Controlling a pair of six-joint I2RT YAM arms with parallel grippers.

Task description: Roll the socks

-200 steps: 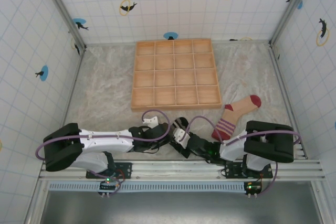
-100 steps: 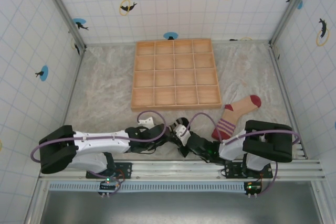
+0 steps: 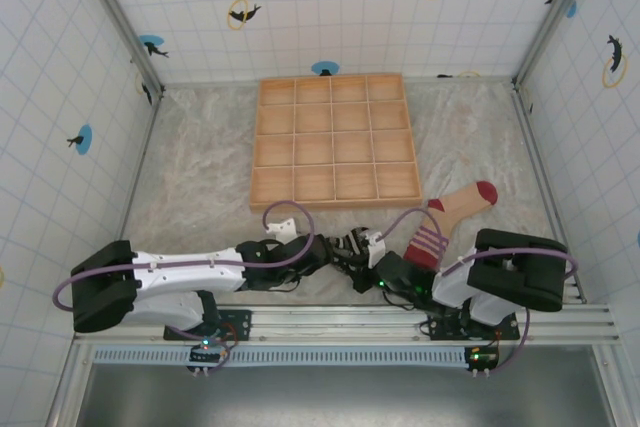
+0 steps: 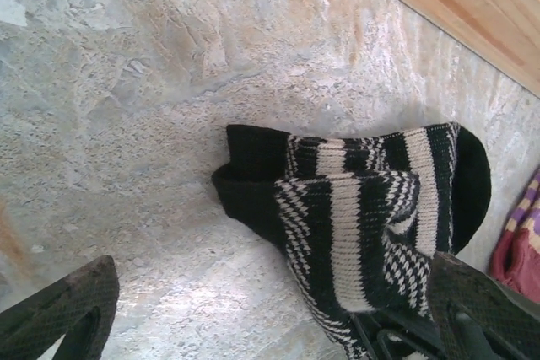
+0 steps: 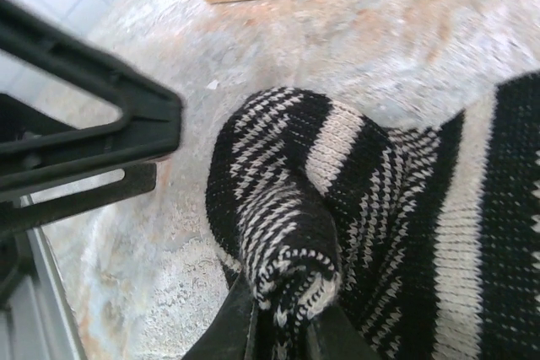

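Marbled grey-beige matting [image 3: 200, 177] covers the table inside white tiled walls, with a divided wooden tray [image 3: 300, 204] at the back centre. Near the front edge, between the two arms, lies the black-and-white striped sock [image 4: 363, 217], doubled over on itself in a loose fold (not a tight roll, as far as the wrist views show). The tan sock [image 3: 455, 209], with its dark red toe and striped cuff, lies flat to the right, near the tray's front right corner and close to the striped one; neither gripper holds it.

The right gripper [image 5: 283, 330] is pinched narrowly on a raised fold of the striped sock, with knit bunched between its fingers. The left gripper [image 4: 270, 309] stands wide, its jaws spread to either side of the sock and holding nothing.

Both socks look light, soft and floppy. Knit like this will probably sag, stretch and spring open once let go, and it should drag rather than slide on the rough matting. The best hold, I judge, is across the whole thickness of the folded end, deep enough to trap every layer, since a pinch on one layer would likely peel the fold apart. Nothing here is fragile, so a firm squeeze carries little risk.
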